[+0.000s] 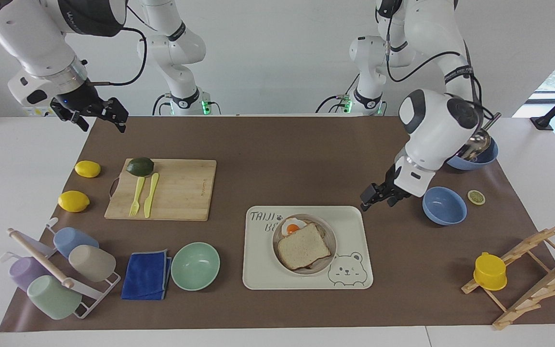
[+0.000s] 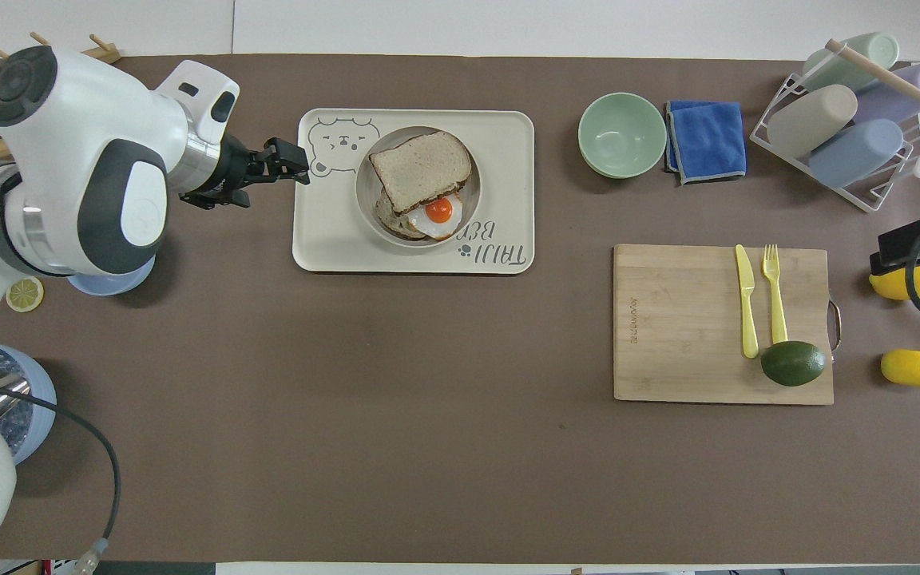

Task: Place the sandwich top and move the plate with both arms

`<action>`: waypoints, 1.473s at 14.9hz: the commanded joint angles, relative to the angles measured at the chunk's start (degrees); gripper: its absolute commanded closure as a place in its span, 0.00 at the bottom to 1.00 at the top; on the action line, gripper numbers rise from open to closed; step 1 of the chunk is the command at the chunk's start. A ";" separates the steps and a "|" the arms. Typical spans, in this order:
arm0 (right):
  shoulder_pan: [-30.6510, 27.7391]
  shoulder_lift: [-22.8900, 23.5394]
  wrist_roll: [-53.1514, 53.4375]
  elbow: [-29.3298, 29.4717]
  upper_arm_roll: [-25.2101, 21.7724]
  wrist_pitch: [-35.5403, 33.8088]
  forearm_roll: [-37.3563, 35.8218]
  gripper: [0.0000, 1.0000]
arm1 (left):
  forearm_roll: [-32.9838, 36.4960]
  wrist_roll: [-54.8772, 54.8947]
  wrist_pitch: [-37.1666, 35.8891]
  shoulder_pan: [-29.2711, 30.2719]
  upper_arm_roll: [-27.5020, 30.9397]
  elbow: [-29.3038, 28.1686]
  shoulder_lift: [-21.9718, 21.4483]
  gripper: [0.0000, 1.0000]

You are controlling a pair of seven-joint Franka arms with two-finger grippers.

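The sandwich top (image 1: 303,246) lies on the egg slice on the plate (image 1: 324,266), shifted so the fried egg (image 1: 291,226) sticks out toward the robots. The plate sits on the cream bear tray (image 1: 350,231). In the overhead view the sandwich top (image 2: 420,169) covers most of the plate (image 2: 366,192). My left gripper (image 1: 379,195) is open and empty, raised over the mat beside the tray's corner at the left arm's end; it also shows in the overhead view (image 2: 268,164). My right gripper (image 1: 95,114) is open and waits, raised over the mat's edge at the right arm's end.
A mint green bowl (image 1: 195,265) and a blue cloth (image 1: 146,274) lie beside the tray. A cutting board (image 1: 171,189) holds an avocado and cutlery. A blue bowl (image 1: 444,206) sits under the left arm. A wooden rack with a yellow cup (image 1: 489,271) stands at the left arm's end.
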 commanded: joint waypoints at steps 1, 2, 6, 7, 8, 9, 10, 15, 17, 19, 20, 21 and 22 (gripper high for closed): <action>-0.46 -0.04 -0.16 -0.01 0.12 -0.60 1.49 0.00 | 5.34 0.54 -5.79 1.28 0.03 -1.39 -5.90 0.00; -0.37 -0.13 -0.16 -0.01 0.12 -0.60 1.49 0.00 | 5.53 0.54 -7.90 1.46 0.11 -1.39 -7.93 0.00; -0.37 -0.13 -0.16 -0.01 0.12 -0.60 1.49 0.00 | 7.98 4.74 -16.51 2.51 0.20 -1.30 -13.04 0.00; -0.46 -0.13 -0.16 -0.01 0.12 -0.60 1.49 0.00 | 8.86 5.98 -19.14 2.51 0.20 -1.30 -14.26 0.00; -0.37 -0.13 -0.16 -0.01 0.12 -0.60 1.49 0.00 | 8.96 7.03 -21.69 2.51 0.20 -1.39 -15.41 0.00; -0.37 -0.13 -0.16 -0.01 0.12 -0.60 1.49 0.00 | 8.96 7.65 -24.76 2.43 0.20 -1.39 -16.55 0.00; -0.37 -0.13 -0.16 -0.01 0.12 -0.60 1.49 0.00 | 9.13 8.27 -27.14 2.43 0.20 -1.47 -17.17 0.00; -0.37 -0.13 -0.16 -0.01 0.12 -0.60 1.49 0.00 | 9.13 9.15 -30.69 2.43 0.11 -5.59 -19.98 0.00; -0.37 -0.13 -0.16 -0.01 0.12 -0.60 1.49 0.00 | 8.70 8.98 -27.45 2.60 0.29 -5.96 -19.90 0.00; -0.37 -0.04 -0.16 -0.01 0.12 -0.60 1.49 0.00 | 8.61 8.80 -26.81 3.74 0.11 -3.43 -17.37 0.00; -0.46 -0.13 -0.16 -0.01 0.12 -0.60 1.49 0.00 | 8.61 8.98 -29.51 3.74 0.03 -0.36 -16.57 0.00; -0.37 -0.13 -0.16 -0.01 0.12 -0.60 1.49 0.00 | 8.95 9.15 -31.71 3.83 -0.24 2.02 -16.21 0.00; -0.37 -0.13 -0.16 -0.01 0.12 -0.60 1.49 0.00 | 9.04 9.50 -32.69 4.35 -0.67 2.65 -15.95 0.00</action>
